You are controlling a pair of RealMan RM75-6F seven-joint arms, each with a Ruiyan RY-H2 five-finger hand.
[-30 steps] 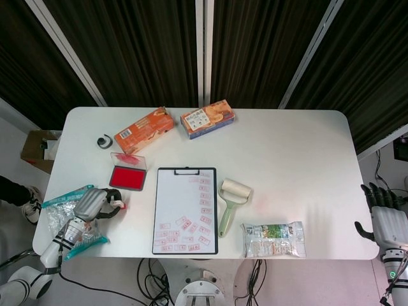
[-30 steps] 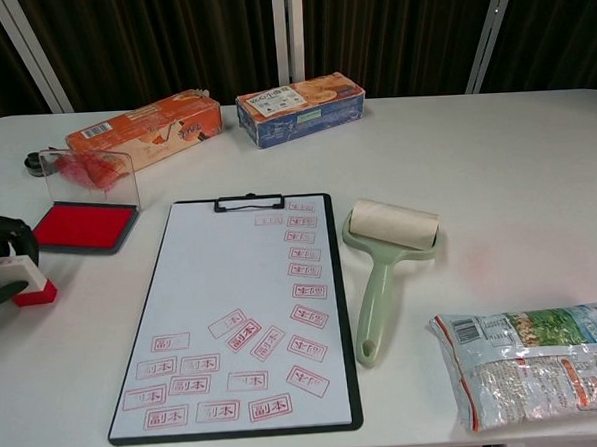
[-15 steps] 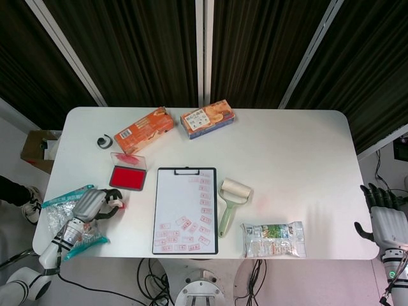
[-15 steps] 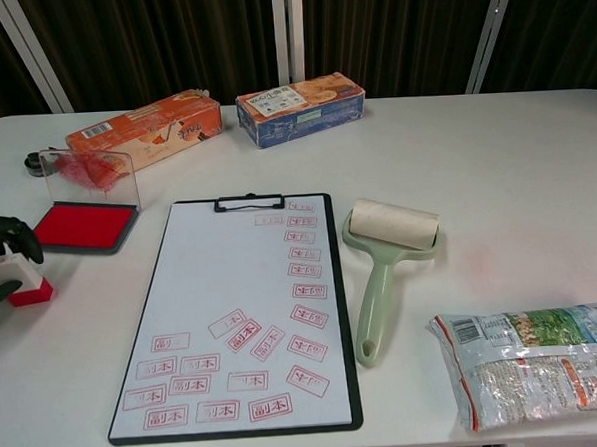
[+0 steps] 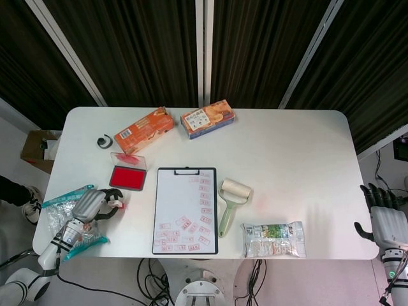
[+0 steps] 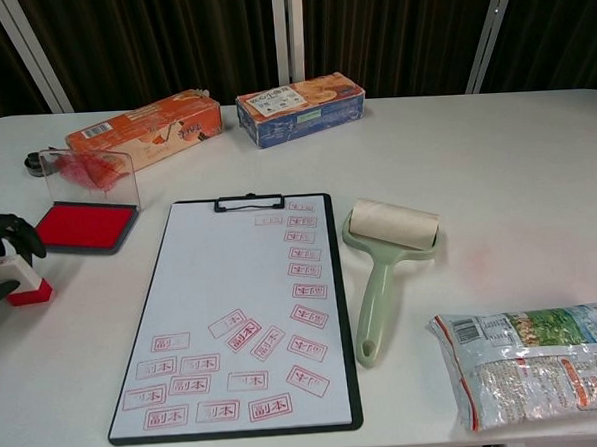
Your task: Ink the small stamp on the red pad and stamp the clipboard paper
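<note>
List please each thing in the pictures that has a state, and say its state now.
Ink pad: lid open, standing upright.
Small stamp: on the table, left hand fingers around it.
Clipboard: flat, its paper bears many red stamp marks.
Lint roller: lying on the table.
Two boxes: closed, lying flat.
Snack bag: sealed, lying flat.
Right hand: off the table edge, holding nothing.

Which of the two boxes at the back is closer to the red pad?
The orange box, left of the blue one; it lies just behind the pad.
</note>
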